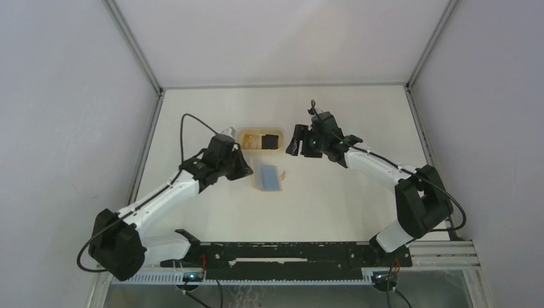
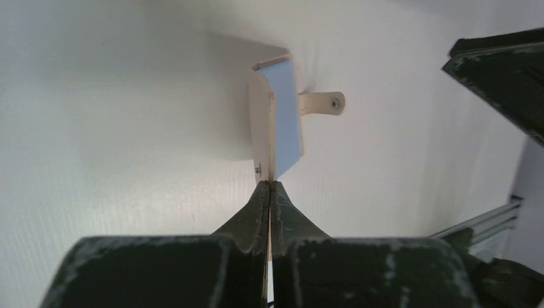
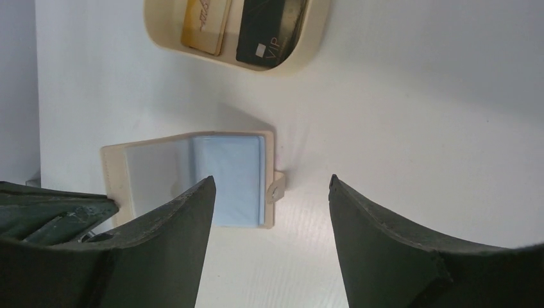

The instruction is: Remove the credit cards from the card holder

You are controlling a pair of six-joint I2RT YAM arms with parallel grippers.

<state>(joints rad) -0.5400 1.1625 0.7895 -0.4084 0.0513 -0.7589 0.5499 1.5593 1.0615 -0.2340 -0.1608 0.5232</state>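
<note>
The card holder (image 1: 268,177) is held open above the table, tan outside with pale blue sleeves inside; it also shows in the left wrist view (image 2: 277,122) and the right wrist view (image 3: 192,179). Its closure tab (image 2: 324,102) sticks out on the right side in the top view. My left gripper (image 2: 270,185) is shut on the edge of the holder's tan cover, at the holder's left side in the top view (image 1: 246,171). My right gripper (image 3: 270,179) is open and empty, above the table to the right of the holder (image 1: 296,147). No card shows in the sleeves.
An oval light-wood tray (image 1: 260,129) stands just behind the holder and holds a gold card (image 3: 205,22) and a black card (image 3: 266,29). Grey enclosure walls stand to the left, right and back. A black rail (image 1: 289,251) runs along the near edge.
</note>
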